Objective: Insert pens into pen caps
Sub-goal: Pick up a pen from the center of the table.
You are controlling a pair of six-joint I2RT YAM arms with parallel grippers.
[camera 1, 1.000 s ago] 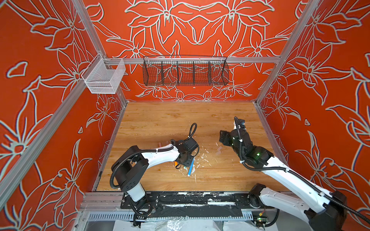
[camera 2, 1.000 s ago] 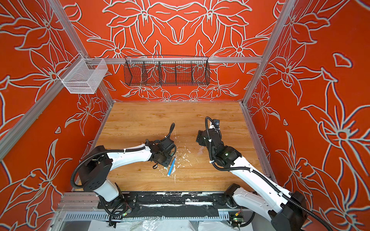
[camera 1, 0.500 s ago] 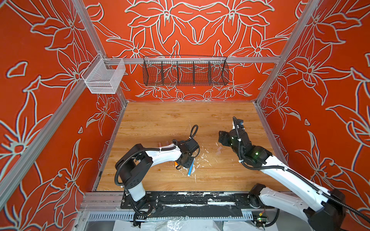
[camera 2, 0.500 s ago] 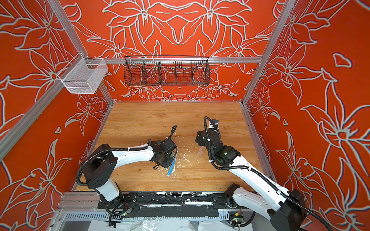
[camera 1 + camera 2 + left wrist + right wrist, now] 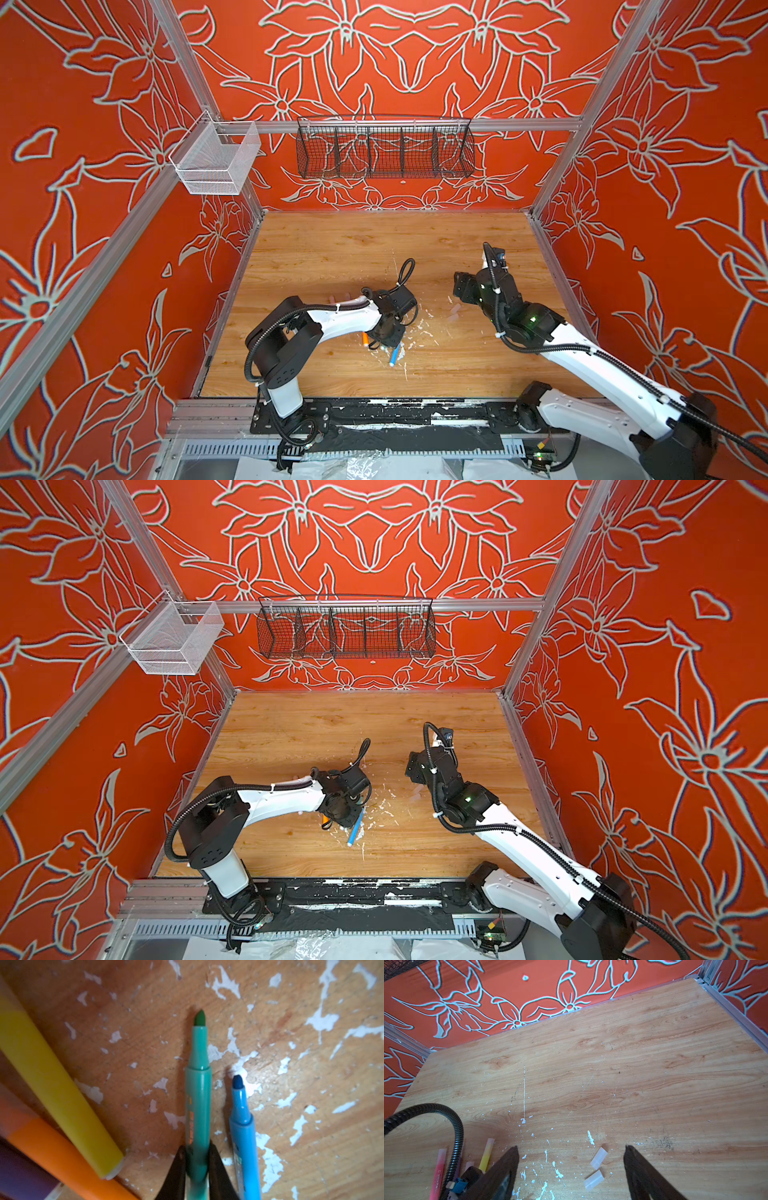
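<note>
In the left wrist view my left gripper (image 5: 197,1152) is shut on the green pen (image 5: 198,1088), whose uncapped tip points away along the table. Close beside it lies the blue pen (image 5: 243,1136), also uncapped. The yellow pen (image 5: 52,1084), orange pen (image 5: 52,1151) and purple pen (image 5: 18,1176) lie to the other side. In both top views the blue pen (image 5: 395,356) (image 5: 355,830) sticks out from under the left gripper (image 5: 388,332). My right gripper (image 5: 571,1148) stands open above two clear pen caps (image 5: 599,1157) (image 5: 593,1180) lying on the wood.
White paint flecks (image 5: 322,1020) dot the table middle. The left arm's black cable (image 5: 456,1126) arches beside a pink pen (image 5: 438,1169). A black wire basket (image 5: 384,147) and a white mesh basket (image 5: 214,160) hang on the walls.
My left gripper has closed onto the green pen after sliding slightly toward the table's middle. The right arm has barely moved and stays open.
</note>
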